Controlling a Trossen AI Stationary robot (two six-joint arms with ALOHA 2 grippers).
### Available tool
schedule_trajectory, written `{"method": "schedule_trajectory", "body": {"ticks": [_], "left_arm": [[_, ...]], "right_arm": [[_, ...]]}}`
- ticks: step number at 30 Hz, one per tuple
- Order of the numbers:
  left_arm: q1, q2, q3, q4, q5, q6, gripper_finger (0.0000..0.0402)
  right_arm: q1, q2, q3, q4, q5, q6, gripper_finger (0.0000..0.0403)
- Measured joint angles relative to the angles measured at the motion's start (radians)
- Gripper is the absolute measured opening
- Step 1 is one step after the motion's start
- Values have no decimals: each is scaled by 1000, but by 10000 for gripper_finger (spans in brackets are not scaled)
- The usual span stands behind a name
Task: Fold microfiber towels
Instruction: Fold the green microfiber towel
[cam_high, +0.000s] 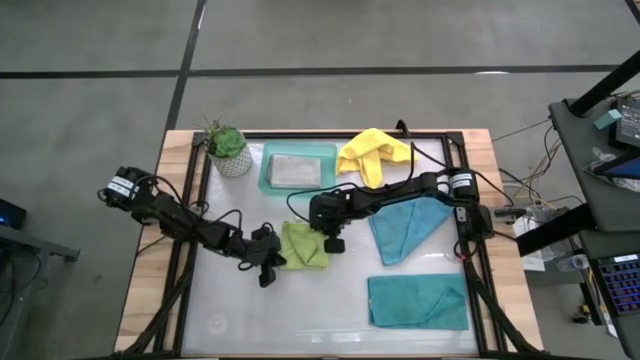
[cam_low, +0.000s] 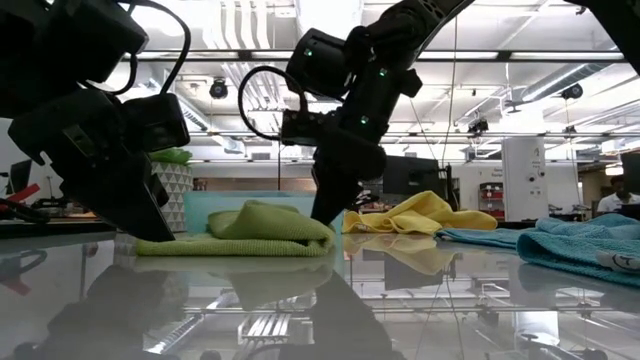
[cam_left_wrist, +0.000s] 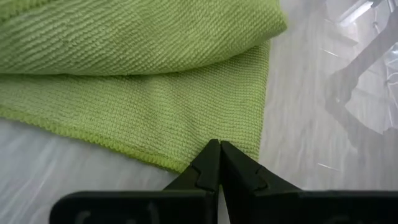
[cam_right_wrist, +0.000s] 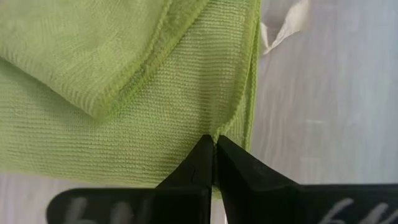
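Now left gripper (cam_left_wrist: 219, 163) clenched, tips pressed onto near edge of lime green towel (cam_high: 303, 245); right gripper (cam_right_wrist: 214, 158) likewise clenched, tips on opposite edge. Whether either pinches cloth: cannot tell.

Risks, judged: tips only pressing, so any lift or drag slips off the edge; upper flap, lying loose and crooked, may slide or unfold; glossy table (cam_high: 300, 310) lets the whole cloth skate.

Materials: fine ribbed pile, stitched hem, white tag (cam_right_wrist: 283, 28) at corner. Soft, limp, partly folded, mid-table between arms.
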Motion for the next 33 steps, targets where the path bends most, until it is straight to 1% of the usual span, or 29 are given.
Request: {"method": "schedule_trajectory", "body": {"ticks": [6,9,21,23,27,30,33], "left_arm": [[1,-6,-1,2,3,3,0],[1,-7,-1,2,3,4,0],[1,-15,-2,14,-1,7,3],[1,-17,-3,14,-1,8,14],[1,-31,-3,12,-1,28,46],[3,-56,-4,7,-2,39,69],[4,-104,-4,16,10,60,82]], "right_arm": [[0,0,0,15,-1,25,9],[0,0,0,31,-1,42,20],[-2,-5,0,79,-2,54,128],[-2,-11,0,78,-2,54,140],[-3,-42,0,73,-2,55,153],[0,-85,0,46,-2,61,154],[17,-133,-15,10,0,74,150]]}}
